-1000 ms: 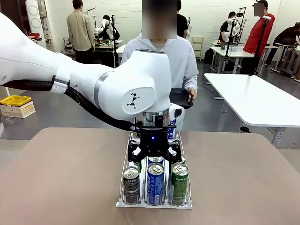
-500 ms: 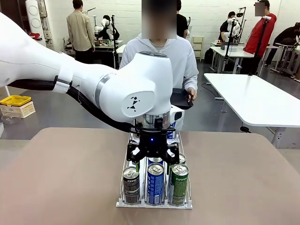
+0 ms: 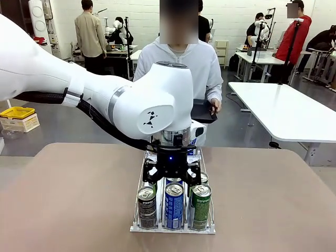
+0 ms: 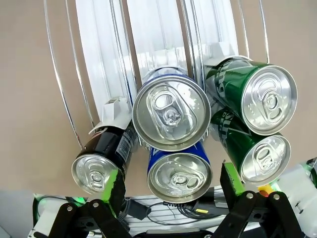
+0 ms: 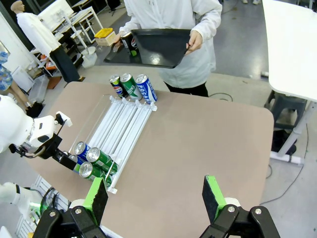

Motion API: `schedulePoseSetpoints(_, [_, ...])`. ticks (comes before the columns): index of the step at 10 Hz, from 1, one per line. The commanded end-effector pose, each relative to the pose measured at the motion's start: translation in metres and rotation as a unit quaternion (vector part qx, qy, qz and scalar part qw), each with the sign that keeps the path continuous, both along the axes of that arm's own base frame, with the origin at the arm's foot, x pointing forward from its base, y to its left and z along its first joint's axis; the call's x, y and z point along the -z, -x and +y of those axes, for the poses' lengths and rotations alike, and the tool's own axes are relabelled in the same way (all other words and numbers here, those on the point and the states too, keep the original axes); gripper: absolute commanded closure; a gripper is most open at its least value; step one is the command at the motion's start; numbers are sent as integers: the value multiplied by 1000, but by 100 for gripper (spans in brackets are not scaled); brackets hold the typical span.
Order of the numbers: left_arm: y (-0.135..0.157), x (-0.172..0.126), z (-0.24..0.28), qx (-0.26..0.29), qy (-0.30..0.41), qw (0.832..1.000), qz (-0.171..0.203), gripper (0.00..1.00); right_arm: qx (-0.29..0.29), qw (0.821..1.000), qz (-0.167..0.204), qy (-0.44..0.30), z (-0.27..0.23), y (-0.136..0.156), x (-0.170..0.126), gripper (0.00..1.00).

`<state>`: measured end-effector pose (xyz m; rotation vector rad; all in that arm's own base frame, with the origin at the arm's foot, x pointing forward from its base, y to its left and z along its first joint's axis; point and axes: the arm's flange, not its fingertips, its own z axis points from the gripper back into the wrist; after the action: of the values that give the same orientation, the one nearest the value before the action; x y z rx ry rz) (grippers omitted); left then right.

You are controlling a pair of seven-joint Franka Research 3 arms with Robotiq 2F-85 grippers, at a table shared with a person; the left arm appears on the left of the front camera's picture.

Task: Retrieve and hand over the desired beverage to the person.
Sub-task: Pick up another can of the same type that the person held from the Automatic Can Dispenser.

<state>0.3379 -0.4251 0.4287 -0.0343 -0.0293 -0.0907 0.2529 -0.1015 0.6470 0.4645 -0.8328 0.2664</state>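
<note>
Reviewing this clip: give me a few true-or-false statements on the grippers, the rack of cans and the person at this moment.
1. The left gripper is open above the robot-side end of the rack. True.
2. The right gripper is shut on a bottle. False: it is open and holds nothing, above the table.
3. The person holds a black tray. True.
4. Every can in the rack is green. False: a blue can and a dark can stand beside a green can.
</note>
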Motion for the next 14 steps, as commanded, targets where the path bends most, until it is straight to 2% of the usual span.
schedulePoseSetpoints(1, [2,4,0,-13,9,1000,-4,0,-9,1000,-2,-7,0,-1,1,0])
schedulePoseSetpoints(2, [0,4,1,-8,13,1000,-5,0,-9,1000,-2,-7,0,-1,1,0])
schedulePoseSetpoints(3, [1,4,0,-9,12,1000,-5,54,-9,1000,-2,-7,0,-1,1,0])
schedulePoseSetpoints(4, [1,3,0,-13,12,1000,-6,54,-9,1000,-2,-7,0,-1,1,0])
schedulePoseSetpoints(5, [1,2,0,-15,14,1000,-7,100,-9,1000,-2,-7,0,-1,1,0])
schedulePoseSetpoints(6, [1,0,0,-17,17,1000,-7,58,-9,1000,-2,-7,0,-1,1,0])
schedulePoseSetpoints(7, [1,0,0,-19,18,1000,-6,100,-9,1000,-2,-7,0,-1,1,0])
schedulePoseSetpoints(9, [1,1,1,-21,18,1000,0,100,-9,1000,-2,-7,0,-1,1,0])
schedulePoseSetpoints(10, [1,1,1,-21,18,1000,2,95,-9,1000,-2,-7,0,-1,1,0])
schedulePoseSetpoints(11, [1,2,1,-22,19,1000,4,95,-9,1000,-2,-7,0,-1,1,0])
schedulePoseSetpoints(12, [1,2,1,-21,19,1000,4,100,-9,1000,-2,-7,0,-1,1,0])
schedulePoseSetpoints(13, [1,0,1,-22,18,1000,4,96,-9,1000,-2,-7,0,-1,1,0])
schedulePoseSetpoints(14, [4,-11,-2,-18,18,1000,-5,100,-9,1000,-2,-7,0,-1,1,0])
